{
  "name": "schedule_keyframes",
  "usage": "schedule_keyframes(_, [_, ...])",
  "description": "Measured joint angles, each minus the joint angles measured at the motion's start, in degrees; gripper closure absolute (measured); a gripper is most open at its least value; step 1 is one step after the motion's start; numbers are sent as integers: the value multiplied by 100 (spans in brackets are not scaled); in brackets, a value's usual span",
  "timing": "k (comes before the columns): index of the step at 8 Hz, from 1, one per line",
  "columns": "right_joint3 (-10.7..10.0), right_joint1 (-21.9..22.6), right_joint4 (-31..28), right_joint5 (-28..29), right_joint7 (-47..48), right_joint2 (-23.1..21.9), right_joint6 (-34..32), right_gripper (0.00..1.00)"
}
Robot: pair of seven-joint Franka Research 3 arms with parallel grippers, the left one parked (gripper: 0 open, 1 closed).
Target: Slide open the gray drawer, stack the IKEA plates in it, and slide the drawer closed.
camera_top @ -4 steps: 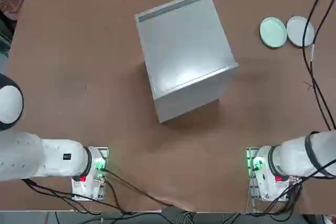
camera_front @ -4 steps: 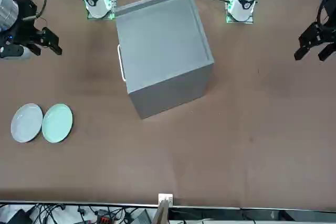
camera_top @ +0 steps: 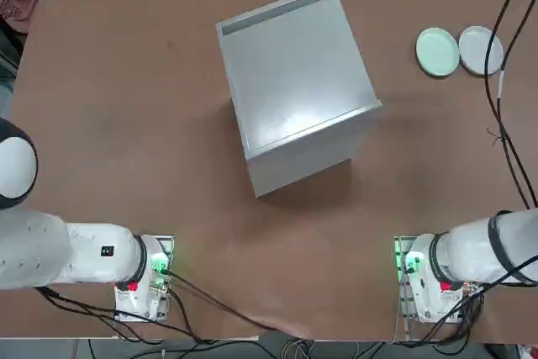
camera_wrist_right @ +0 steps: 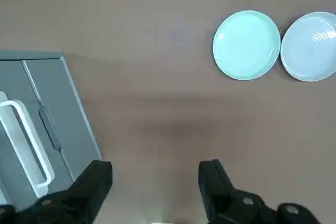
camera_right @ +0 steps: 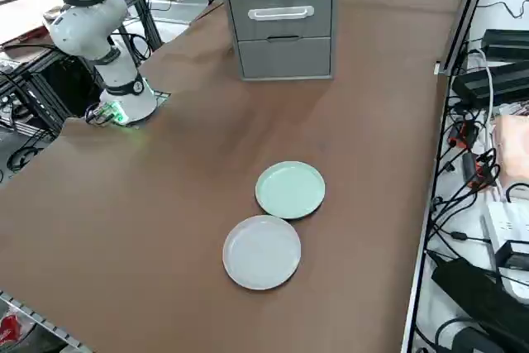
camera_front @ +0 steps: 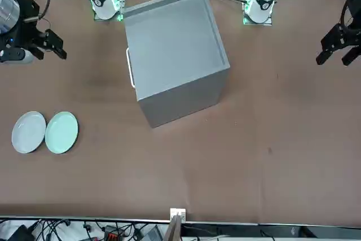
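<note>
The gray drawer [camera_right: 282, 14] is shut in the cabinet [camera_top: 294, 81] at table centre; its white bar handle [camera_right: 281, 12] is the rigid hold. The two IKEA plates [camera_top: 460, 51], far right, look light, stiff, slippery; grip by the rim. The right gripper [camera_wrist_right: 155, 182] hovers between, fingers open, empty.
</note>
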Motion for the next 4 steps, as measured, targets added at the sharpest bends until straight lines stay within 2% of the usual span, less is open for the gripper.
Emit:
schedule_keyframes(2, [40, 21, -19, 66, -173, 28, 62, 0])
schedule_keyframes(4, [118, 299, -287, 486, -244, 216, 645, 0])
